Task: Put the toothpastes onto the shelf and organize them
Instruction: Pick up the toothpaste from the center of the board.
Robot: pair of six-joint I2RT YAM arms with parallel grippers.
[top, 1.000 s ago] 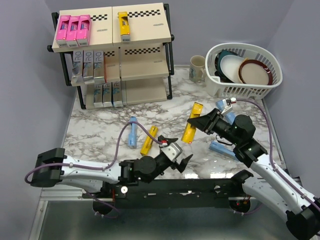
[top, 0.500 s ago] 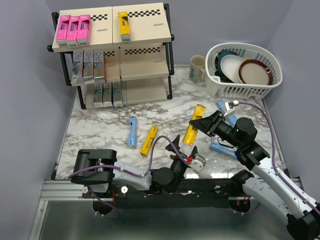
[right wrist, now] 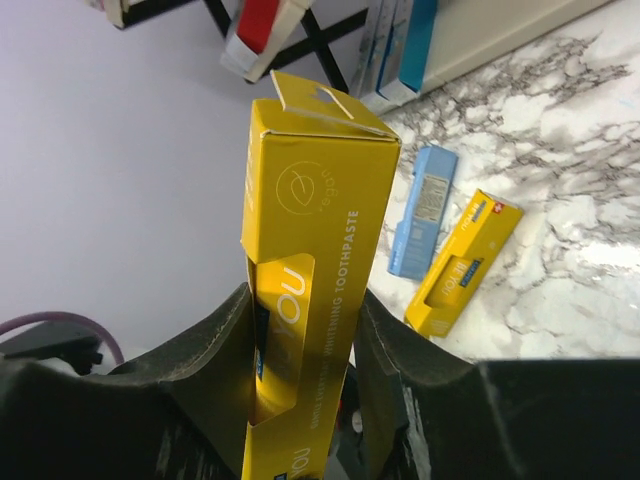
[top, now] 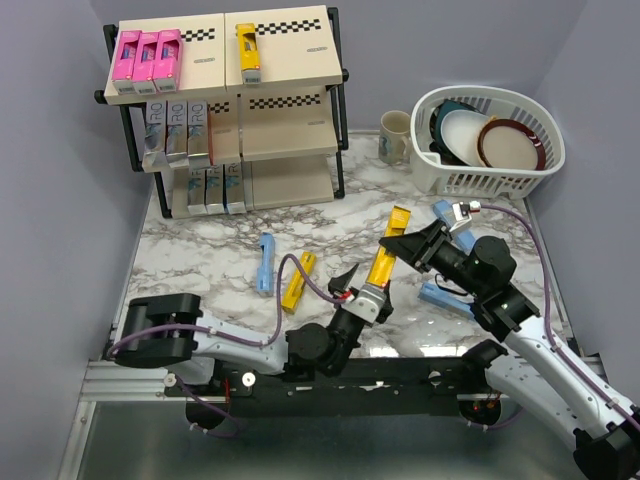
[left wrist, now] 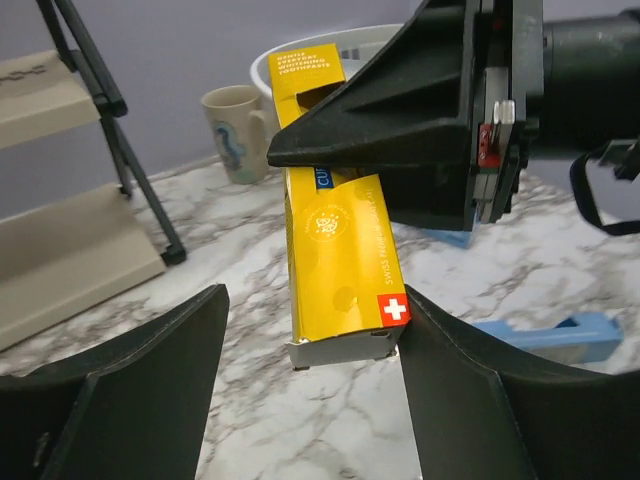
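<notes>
**Top external view: yellow carton hanging between two grippers above the marble**

The right gripper point(top: 393, 243) is clenching a slim, glossy yellow toothpaste carton point(top: 384, 262) around its middle. It is holding the carton tilted above the white-and-grey marble table top point(top: 200, 250), well in front of the three-tier black-framed shelf with beige boards point(top: 290, 35). The left gripper point(left wrist: 312, 305) is closing, its fingers straddling the carton's lower end. A gap is showing on one side; on the other I cannot tell touching from just beside.

Bare marble is stretching between the shelf's feet and both arms. A light blue carton point(top: 265, 262) and a second yellow carton point(top: 297, 281) are lying just left of the left gripper. Another light blue carton point(top: 446, 298) is lying under the right arm, toward the table's right edge. Beige board is showing bare on the right half of the middle and lower tiers, while pink cartons point(top: 148, 55) are occupying the top tier's left end.

On the left wrist view, the held carton is showing "SWISS PREMIUM" beside a red square bearing a white cross. On the right wrist view, "YOU" and "WHITENING TOOTHPASTE" are running along it under a leaf emblem.
</notes>
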